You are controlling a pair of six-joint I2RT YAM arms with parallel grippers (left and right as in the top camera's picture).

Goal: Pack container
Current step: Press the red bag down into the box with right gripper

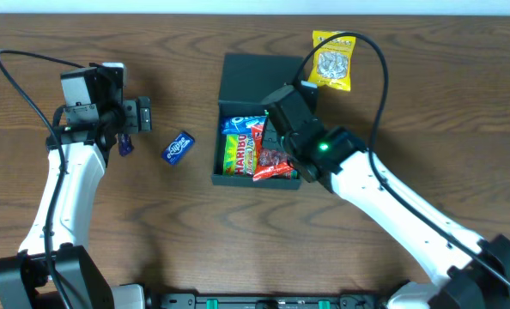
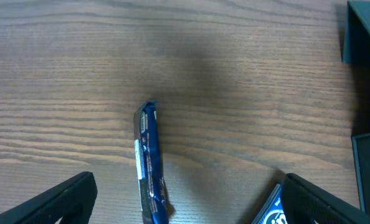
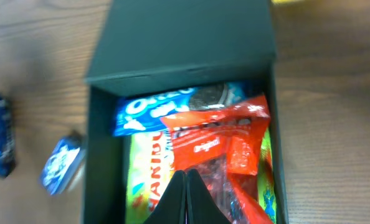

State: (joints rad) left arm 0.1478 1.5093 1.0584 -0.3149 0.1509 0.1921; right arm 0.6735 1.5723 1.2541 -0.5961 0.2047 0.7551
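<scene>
The dark teal container point(image 1: 218, 142) stands open at the table's middle, its lid point(image 1: 259, 77) laid back. Inside lie a blue Oreo packet point(image 3: 172, 106), a Haribo packet point(image 3: 147, 180) and a red packet point(image 3: 216, 140). My right gripper point(image 3: 186, 198) is shut and empty, its tips just over the packets; it also shows in the overhead view point(image 1: 279, 137). My left gripper point(image 2: 191, 208) is open above a dark blue bar point(image 2: 150, 162), which lies between its fingers, apart from both. It is left of the container in the overhead view point(image 1: 135, 120).
A small blue packet point(image 1: 179, 148) lies between the bar point(image 1: 124, 144) and the container, next to my left gripper's right finger point(image 2: 269, 211). A yellow packet point(image 1: 332, 60) lies behind the container on the right. The container's corner point(image 2: 365, 31) shows in the left wrist view.
</scene>
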